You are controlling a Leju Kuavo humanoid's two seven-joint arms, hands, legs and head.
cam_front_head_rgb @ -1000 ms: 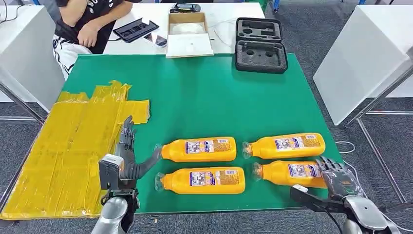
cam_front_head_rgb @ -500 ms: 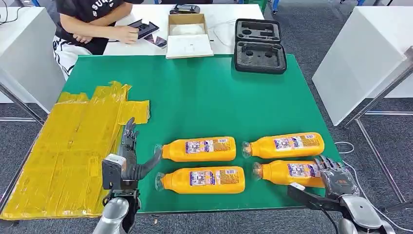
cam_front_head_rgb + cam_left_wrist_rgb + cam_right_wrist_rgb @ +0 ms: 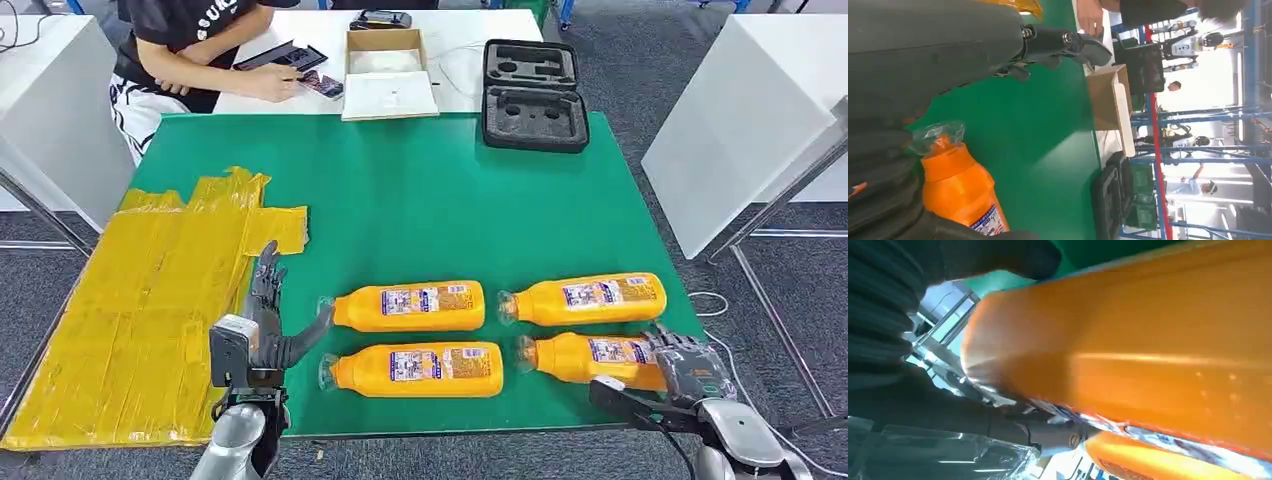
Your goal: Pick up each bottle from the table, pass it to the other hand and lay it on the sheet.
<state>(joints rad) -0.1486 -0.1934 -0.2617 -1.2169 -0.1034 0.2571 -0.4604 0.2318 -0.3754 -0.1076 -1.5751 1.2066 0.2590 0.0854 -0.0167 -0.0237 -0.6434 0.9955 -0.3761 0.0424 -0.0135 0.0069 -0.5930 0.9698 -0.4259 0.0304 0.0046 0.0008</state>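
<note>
Bottle (image 3: pixel 592 357) shifted; right robot hand (image 3: pixel 690 367) covers base.

Four orange bottles lie in two rows near the front edge of the green table (image 3: pixel 420 210). Narrow gaps separate them. The right hand (image 3: pixel 690 368) sits against the near-right bottle (image 3: pixel 590 357), blocking access from that side. The left hand (image 3: pixel 265 325), fingers spread, stands between the yellow sheet (image 3: pixel 140 300) and the near-left bottle (image 3: pixel 415 369). Mid-table is bare. At the far edge stand a black foam case (image 3: pixel 535 95) and a cardboard box (image 3: pixel 388 70).
</note>
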